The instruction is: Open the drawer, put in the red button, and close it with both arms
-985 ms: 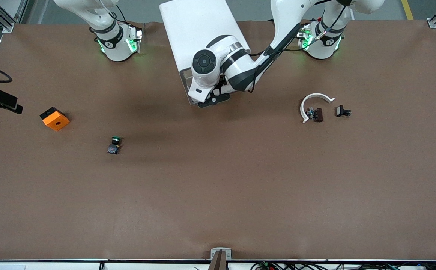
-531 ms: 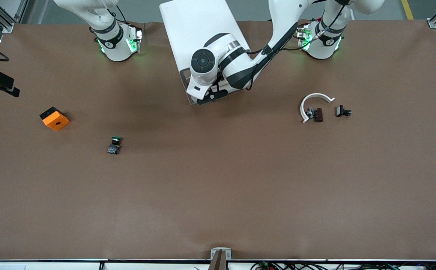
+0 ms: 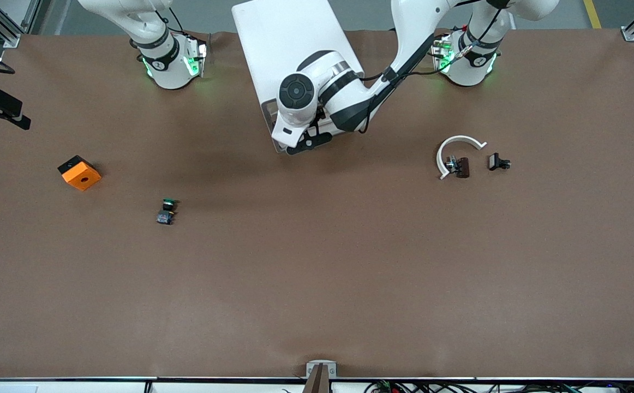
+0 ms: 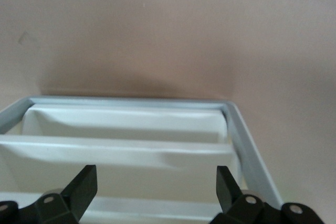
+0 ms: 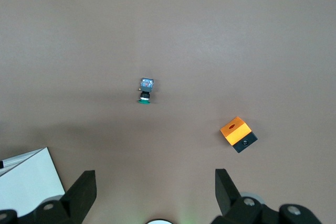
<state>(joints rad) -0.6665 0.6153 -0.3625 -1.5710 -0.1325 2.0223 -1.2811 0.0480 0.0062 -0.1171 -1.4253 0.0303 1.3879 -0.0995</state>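
Note:
The white drawer unit (image 3: 289,49) lies between the two arm bases, its grey-rimmed front (image 4: 131,100) facing the front camera. My left gripper (image 3: 303,143) hangs open just over that front. In the left wrist view the left gripper (image 4: 157,174) has its fingers apart on either side of a white ledge (image 4: 115,145), holding nothing. A small dark red piece (image 3: 462,167), which I take for the red button, lies toward the left arm's end of the table. My right gripper (image 5: 156,182) is open high over the right arm's end.
A white curved strip (image 3: 456,147) touches the dark red piece, and a small black part (image 3: 498,161) lies beside them. A green-capped button (image 3: 166,210) (image 5: 145,91) and an orange cube (image 3: 79,173) (image 5: 237,134) lie toward the right arm's end.
The left hand has shifted slightly over the drawer's front. A black piece at the view's edge by the right arm's end has moved toward the robots' side. Nothing on the table moved.

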